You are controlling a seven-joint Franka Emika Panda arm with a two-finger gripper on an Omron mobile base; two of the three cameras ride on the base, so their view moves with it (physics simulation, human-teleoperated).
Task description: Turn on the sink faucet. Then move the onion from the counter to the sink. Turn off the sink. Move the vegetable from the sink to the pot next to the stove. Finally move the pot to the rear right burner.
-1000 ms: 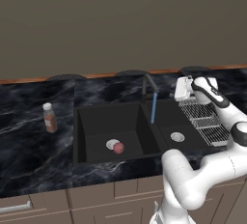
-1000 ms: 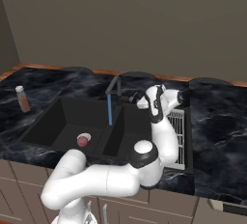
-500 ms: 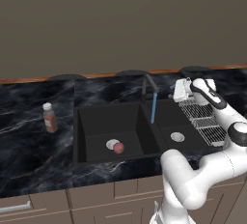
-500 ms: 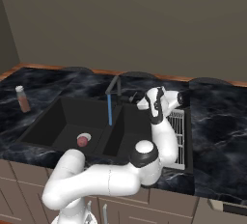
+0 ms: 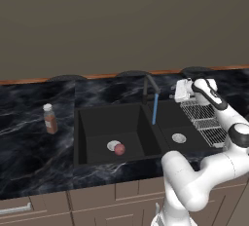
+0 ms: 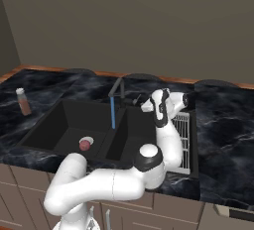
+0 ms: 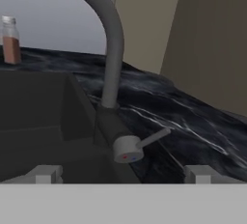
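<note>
The black sink faucet [image 5: 150, 85] [image 6: 117, 88] runs, and a thin blue stream [image 5: 154, 109] drops from its spout near the divider of the black double sink [image 5: 82, 137]. The reddish onion [image 5: 119, 149] [image 6: 84, 145] lies in the left basin beside the silver drain [image 5: 113, 145]. My gripper [image 5: 180, 89] [image 6: 147, 106] hangs open just right of the faucet, at the height of its base. In the hand view the faucet's grey neck [image 7: 111, 49] rises ahead. Its lever handle [image 7: 153, 137] sticks out between my fingertips [image 7: 198, 174], close in front and untouched.
A white-capped brown bottle [image 5: 49, 119] [image 7: 10, 39] stands on the black marble counter [image 5: 29, 142] left of the sink. A silver wire rack [image 5: 202, 118] [image 6: 182, 130] lies right of the sink, under my forearm. The right basin has its own drain [image 5: 178, 138].
</note>
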